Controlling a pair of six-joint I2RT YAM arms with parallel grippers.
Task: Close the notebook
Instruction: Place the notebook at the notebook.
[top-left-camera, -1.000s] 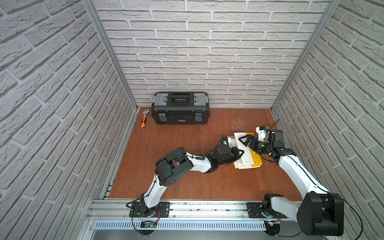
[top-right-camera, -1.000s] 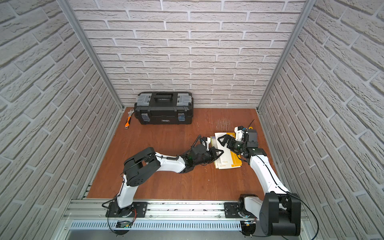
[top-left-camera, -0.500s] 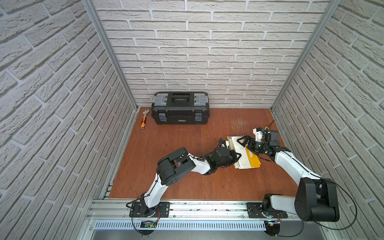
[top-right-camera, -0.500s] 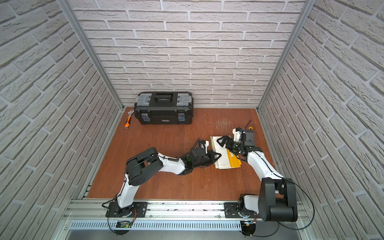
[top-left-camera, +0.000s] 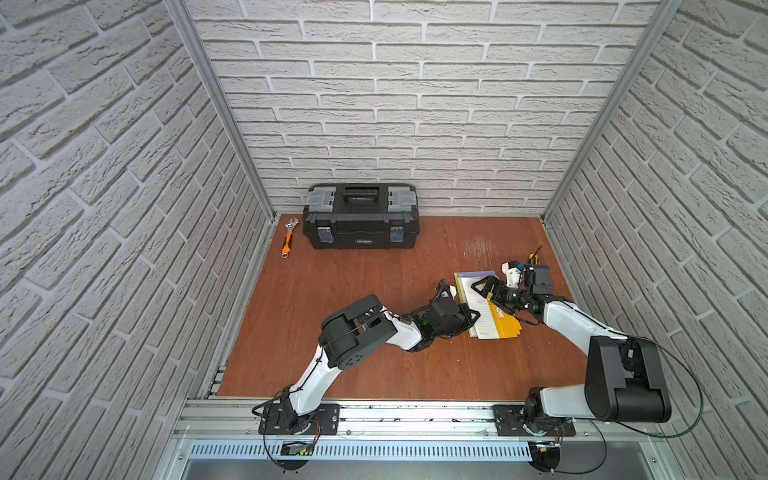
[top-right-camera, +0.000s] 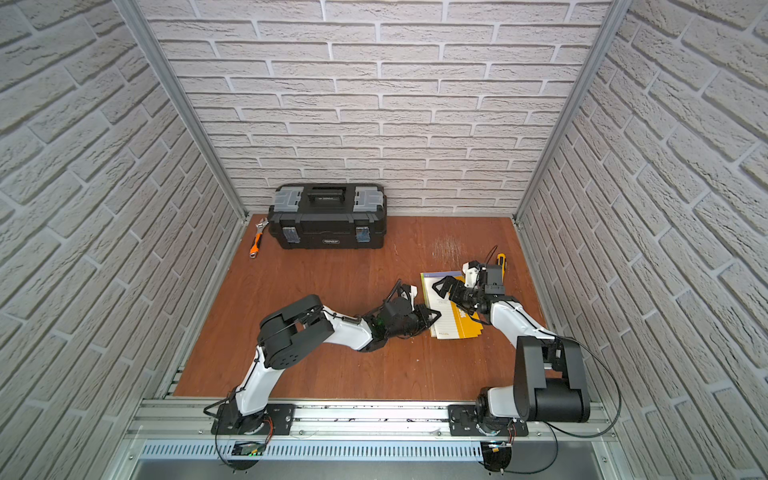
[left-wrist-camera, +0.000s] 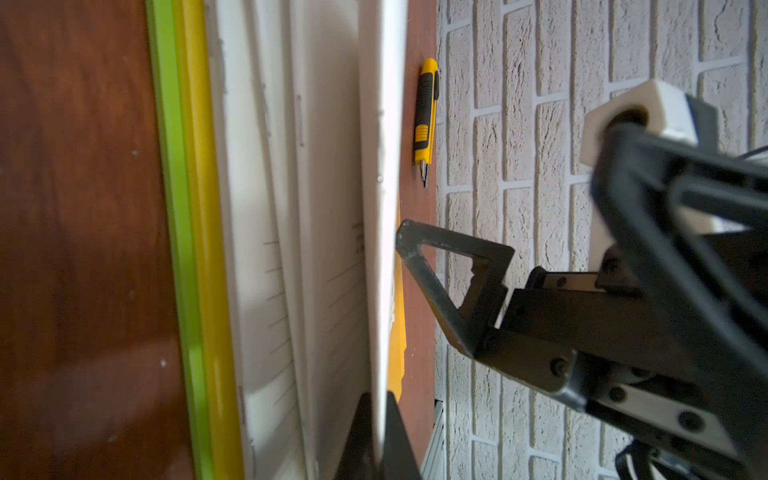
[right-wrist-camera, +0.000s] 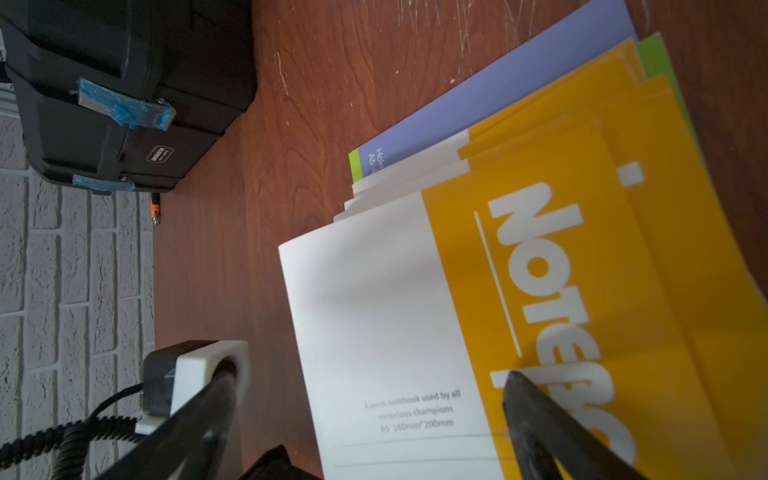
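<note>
I see the desk (top-left-camera: 353, 291) carrying a black toolbox (top-left-camera: 360, 218) by the back wall, a wrench (top-left-camera: 288, 238) beside it, stacked notebooks (top-left-camera: 496, 326), and a yellow utility knife (left-wrist-camera: 426, 120) near them.

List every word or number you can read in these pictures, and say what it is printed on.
"NOTEBO", rest hidden: yellow notebook cover.
"A work notebook used by all victorious champions", "A5 140mm*200mm": same cover, white side.
"Hole", "A5 4", cut off: purple notebook.
Toolbox label: too blurred to read.
</note>
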